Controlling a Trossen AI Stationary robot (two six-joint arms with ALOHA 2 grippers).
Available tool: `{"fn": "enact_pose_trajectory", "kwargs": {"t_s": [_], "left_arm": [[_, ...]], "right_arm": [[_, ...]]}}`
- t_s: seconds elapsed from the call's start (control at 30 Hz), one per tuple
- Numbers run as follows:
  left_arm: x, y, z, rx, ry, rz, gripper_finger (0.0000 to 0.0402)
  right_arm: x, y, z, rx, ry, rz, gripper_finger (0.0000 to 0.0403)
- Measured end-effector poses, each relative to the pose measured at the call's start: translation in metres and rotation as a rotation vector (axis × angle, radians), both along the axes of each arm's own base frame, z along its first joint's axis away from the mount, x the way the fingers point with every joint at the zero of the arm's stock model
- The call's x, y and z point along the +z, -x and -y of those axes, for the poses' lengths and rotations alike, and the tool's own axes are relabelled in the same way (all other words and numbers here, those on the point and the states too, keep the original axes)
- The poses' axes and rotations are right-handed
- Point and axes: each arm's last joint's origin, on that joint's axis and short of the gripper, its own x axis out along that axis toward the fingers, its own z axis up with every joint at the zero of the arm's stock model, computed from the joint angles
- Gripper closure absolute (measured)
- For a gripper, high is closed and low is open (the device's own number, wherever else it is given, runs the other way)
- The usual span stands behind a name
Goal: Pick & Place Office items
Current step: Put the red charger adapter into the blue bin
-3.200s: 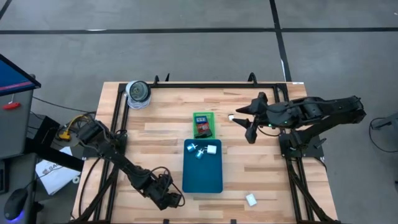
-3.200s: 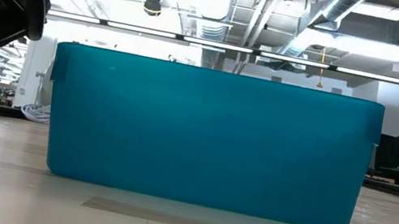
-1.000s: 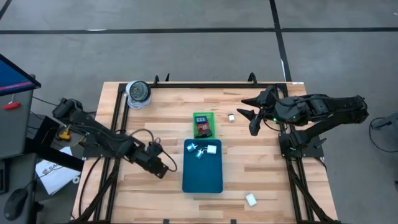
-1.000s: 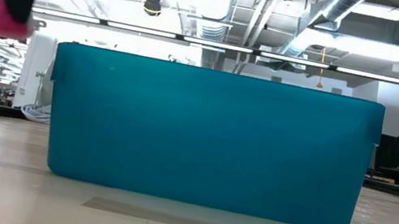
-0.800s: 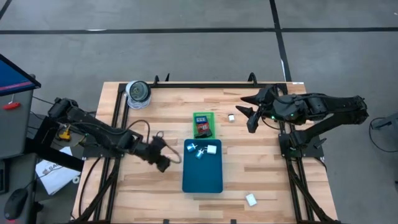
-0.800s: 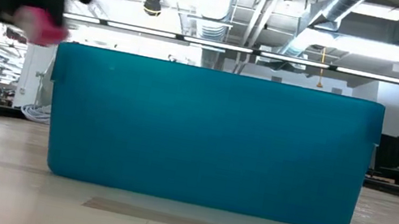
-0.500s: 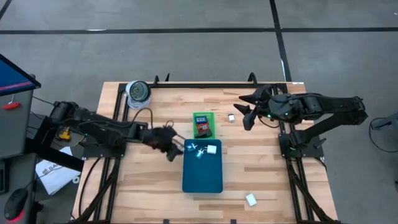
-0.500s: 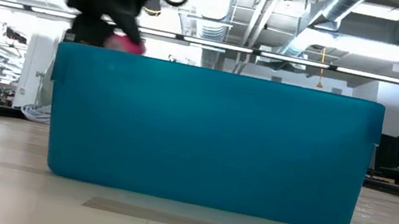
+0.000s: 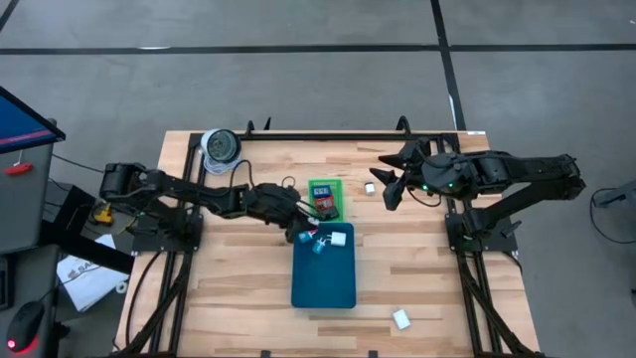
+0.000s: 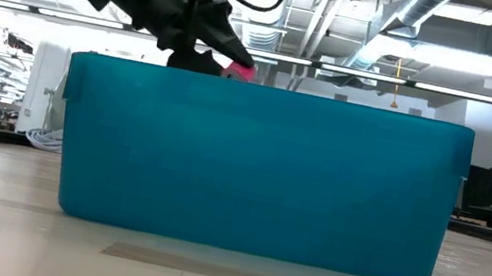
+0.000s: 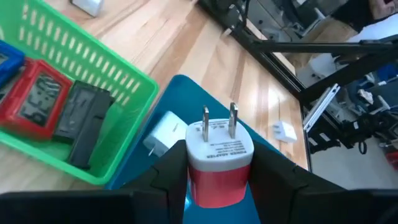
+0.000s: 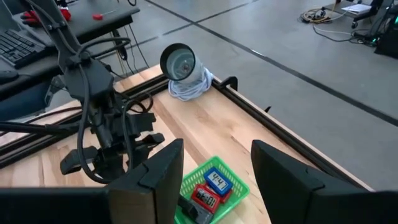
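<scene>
Left gripper [image 11: 219, 177] clamped on red-and-white plug adapter [image 11: 217, 151], prongs outward, over teal tray [image 9: 323, 283] rim. Adapter likely light, rigid, smooth; flat sides suit grip. Right gripper [image 9: 390, 185] spread, empty, near small white piece [image 9: 369, 187], identity unclear.

Looking past parted end effector [image 12: 214, 180] fingers [image 12: 163, 174] at green tray [image 12: 208, 190] on surface [image 12: 205, 134]; other arm [image 12: 106, 134] reaching beside tray, white-wrapped roll [image 12: 181, 68] standing beyond.

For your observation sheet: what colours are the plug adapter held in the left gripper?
The plug adapter is white on top and red below, clearest in the left wrist view.
</scene>
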Motion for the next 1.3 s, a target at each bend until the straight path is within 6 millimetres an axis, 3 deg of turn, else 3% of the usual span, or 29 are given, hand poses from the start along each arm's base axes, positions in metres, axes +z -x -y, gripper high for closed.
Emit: {"fn": "enact_pose_trajectory", "kwargs": {"t_s": [0.37,0.63,1.0,1.3], "left_arm": [[-0.014,-0.02,0.035,-0.101,-0.055,-0.049,0.0273],[-0.031,-0.015,0.058,-0.071,-0.141,-0.168,0.0273],[-0.037,-0.009,0.064,-0.084,-0.16,-0.246,0.0264],[-0.037,-0.009,0.065,-0.094,-0.125,-0.241,0.0216]], "right_arm": [[0.0,0.0,-0.002,0.02,0.016,-0.013,0.0221],[-0.002,0.002,-0.004,0.036,0.023,-0.041,0.0221],[-0.002,0.002,-0.007,0.045,0.014,-0.037,0.0221],[-0.002,0.002,-0.007,0.035,-0.007,-0.025,0.0221]]}}
